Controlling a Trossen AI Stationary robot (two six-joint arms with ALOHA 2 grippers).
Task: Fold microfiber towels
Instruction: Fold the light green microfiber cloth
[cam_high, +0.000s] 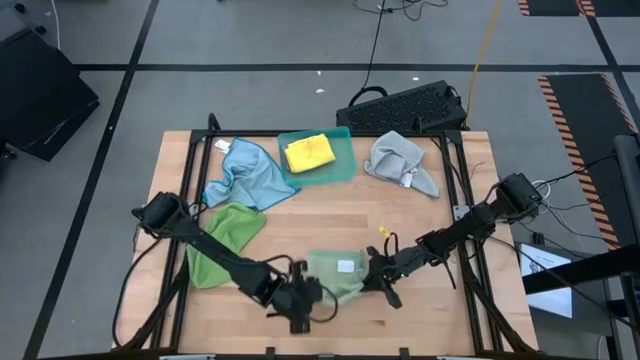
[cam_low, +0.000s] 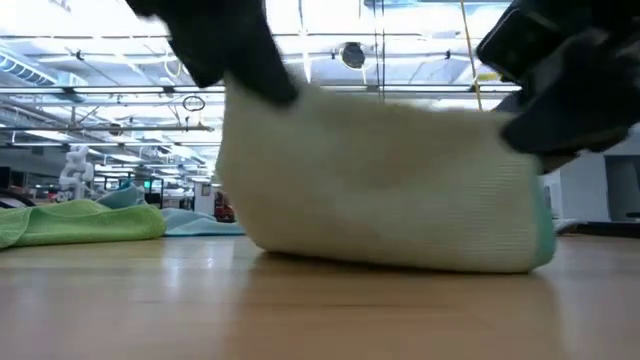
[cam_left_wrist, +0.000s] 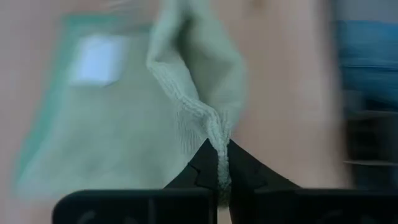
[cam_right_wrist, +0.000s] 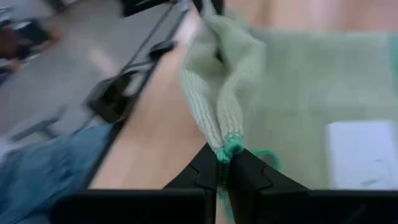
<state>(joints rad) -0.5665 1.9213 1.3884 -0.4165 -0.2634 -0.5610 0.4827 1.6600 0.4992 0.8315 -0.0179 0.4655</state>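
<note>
A pale green microfiber towel (cam_high: 338, 275) with a white label (cam_high: 347, 266) lies near the table's front edge, between my two grippers. My left gripper (cam_left_wrist: 217, 177) is shut on its left side and my right gripper (cam_right_wrist: 222, 168) on its right side. In the low view the towel (cam_low: 390, 190) stands raised between them. A brighter green towel (cam_high: 225, 242) and a light blue one (cam_high: 245, 175) lie flat at the left. A grey one (cam_high: 400, 165) lies at the far right. A yellow one (cam_high: 308, 152) sits in the teal tray (cam_high: 345, 165). My left gripper pinches a bunched, ribbed edge (cam_left_wrist: 216, 146) of the pale green towel between its two fingers, slanting down from the table's left. The cloth rises to the fingers while its lower part (cam_low: 330, 255) rests on the table. My right gripper pinches a corner with teal stitching (cam_right_wrist: 230, 148) between its two fingers, where two ribbed edges meet. It comes nearly level from the table's right. That side is held up, and the towel's bottom fold (cam_low: 480, 262) lies on the table.
A black case (cam_high: 405, 108) lies beyond the table's far edge. A black frame (cam_high: 452, 175) runs along the table's sides. Bare wood (cam_high: 420, 325) shows at the near right, in front of the pale green towel.
</note>
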